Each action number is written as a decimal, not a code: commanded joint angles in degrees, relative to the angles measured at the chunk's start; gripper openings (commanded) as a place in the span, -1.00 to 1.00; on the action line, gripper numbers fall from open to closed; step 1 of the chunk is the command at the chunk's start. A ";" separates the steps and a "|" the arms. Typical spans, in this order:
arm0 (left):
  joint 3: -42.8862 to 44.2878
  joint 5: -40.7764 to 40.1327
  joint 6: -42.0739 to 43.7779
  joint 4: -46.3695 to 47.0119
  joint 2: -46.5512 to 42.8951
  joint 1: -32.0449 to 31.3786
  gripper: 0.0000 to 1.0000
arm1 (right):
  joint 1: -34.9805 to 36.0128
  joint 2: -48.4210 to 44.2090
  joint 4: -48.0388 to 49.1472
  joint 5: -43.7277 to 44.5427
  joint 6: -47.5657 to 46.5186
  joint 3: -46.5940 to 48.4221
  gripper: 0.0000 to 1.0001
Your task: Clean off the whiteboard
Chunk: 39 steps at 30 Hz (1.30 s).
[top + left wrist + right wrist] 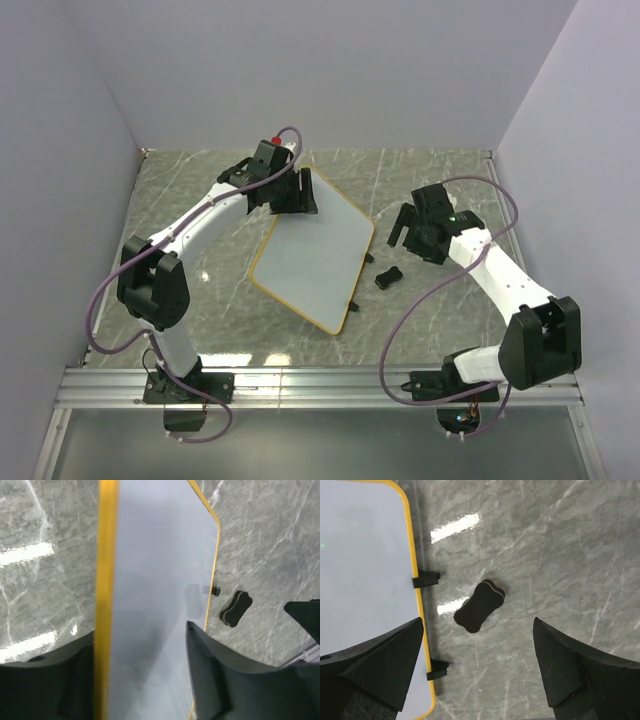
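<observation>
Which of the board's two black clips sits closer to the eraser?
The upper clip in the right wrist view: the eraser lies just right of and below it. The lower clip on the whiteboard edge is clearly farther.

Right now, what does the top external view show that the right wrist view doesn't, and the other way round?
Only the top external view: both white arms, the left hand at the far corner of the large white, orange-framed whiteboard, and that board's whole outline.

Only the right wrist view: the right hand close up, fingers apart above the small black bone-shaped eraser, whose thin pale layer shows.

Both: the board's clipped edge, its two small black clips, and the eraser beside it on the grey marbled table.
</observation>
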 commanded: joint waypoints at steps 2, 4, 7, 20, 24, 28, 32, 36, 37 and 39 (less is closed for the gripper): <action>0.11 0.41 -0.23 -0.06 -0.82 -1.24 0.41 | -0.12 -6.02 2.18 -1.88 -1.85 -2.89 0.93; 0.38 0.41 -0.58 -0.06 -0.82 -1.24 0.74 | -0.03 -7.00 3.41 -3.89 -0.53 -4.74 0.93; 1.52 -0.20 -0.93 -0.41 -1.17 -1.15 0.92 | -0.03 -8.32 4.38 -4.96 0.09 -5.80 0.93; 5.04 -7.58 0.91 -4.89 -2.04 -0.63 0.99 | -0.12 -8.67 2.01 -2.94 -4.48 1.41 0.96; 3.02 -9.69 2.06 -5.33 -3.10 1.30 0.99 | -0.12 -10.51 3.58 -5.48 -5.79 1.94 0.97; -0.23 -9.69 3.64 -4.81 -4.42 6.22 0.99 | -0.03 -12.54 5.61 -9.70 -7.20 1.94 0.98; -0.94 -12.32 5.40 -5.51 -5.99 9.39 0.99 | -0.03 -14.20 5.79 -9.79 -8.17 2.73 0.98; -2.78 -12.95 7.07 -6.12 -9.60 14.21 0.99 | -0.03 -17.63 8.23 -13.30 -9.22 3.08 0.99; -3.83 -13.21 7.59 -6.21 -10.48 14.92 0.99 | 0.05 -18.94 9.12 -14.36 -9.49 2.91 0.99; -5.24 -13.30 8.12 -6.39 -13.72 16.24 0.99 | 0.05 -23.51 12.53 -15.16 -9.23 1.15 0.99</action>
